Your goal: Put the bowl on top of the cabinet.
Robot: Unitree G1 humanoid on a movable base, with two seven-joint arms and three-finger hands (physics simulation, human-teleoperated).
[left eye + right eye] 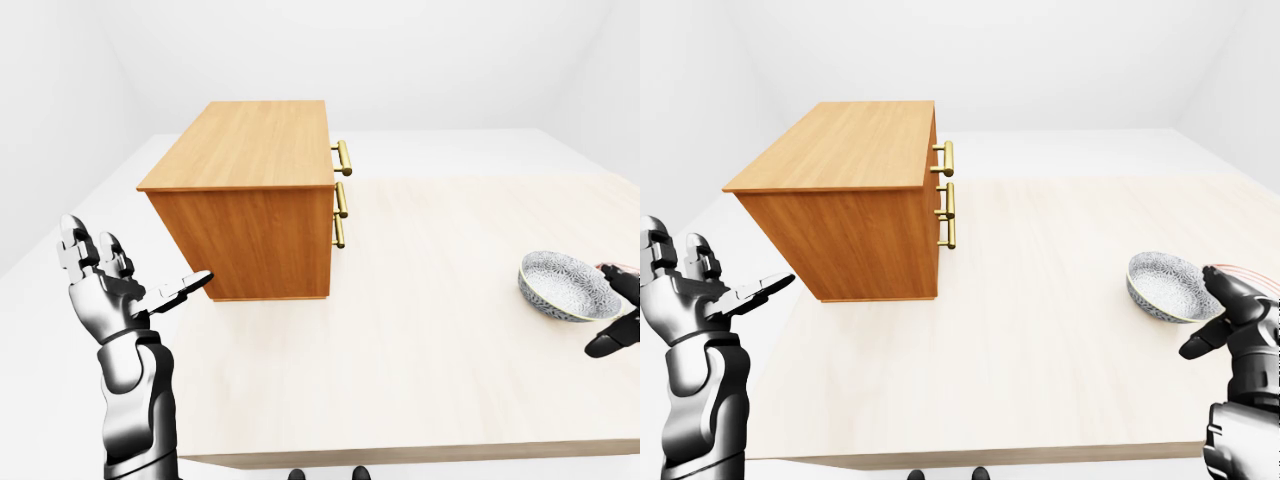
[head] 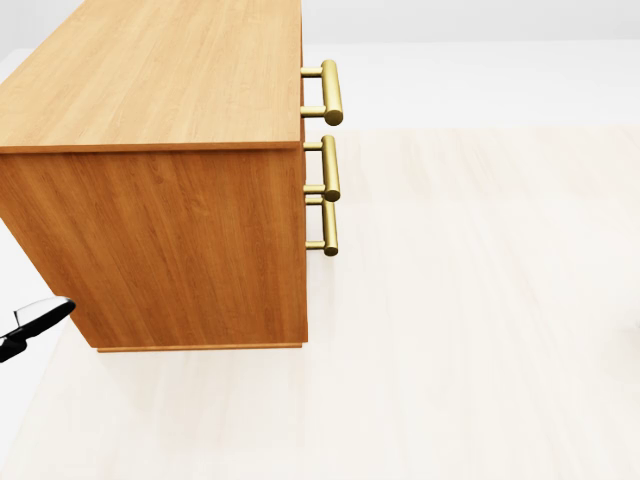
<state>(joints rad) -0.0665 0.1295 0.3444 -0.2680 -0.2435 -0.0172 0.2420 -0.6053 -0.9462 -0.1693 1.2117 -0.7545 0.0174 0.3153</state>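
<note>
- The left hand (image 1: 100, 290) is raised at the lower left of the left-eye view. Its fingers (image 1: 180, 290) are spread wide and hold nothing, with one pointing toward the cabinet's lower corner. Only its tip shows at the left edge of the head view.
- The right hand (image 1: 1243, 318) comes in at the lower right of the right-eye view, against the right side of the bowl (image 1: 1170, 285).
- One dark finger lies along the bowl's right rim, and the thumb (image 1: 1197, 346) points left, just under the bowl's lower right side. The rim sits between them, but I cannot tell whether they actually clamp it.
- The bowl, patterned blue and white, is tilted, with its opening facing up and to the right. It is at the right part of the pale wooden table (image 1: 420, 330), well apart from the cabinet.
- The cabinet (image 1: 255, 170) stands on the table's far left part, and its flat top is bare.
- Three brass handles (image 1: 343, 158) stick out from its right-facing side, one above the other.
</note>
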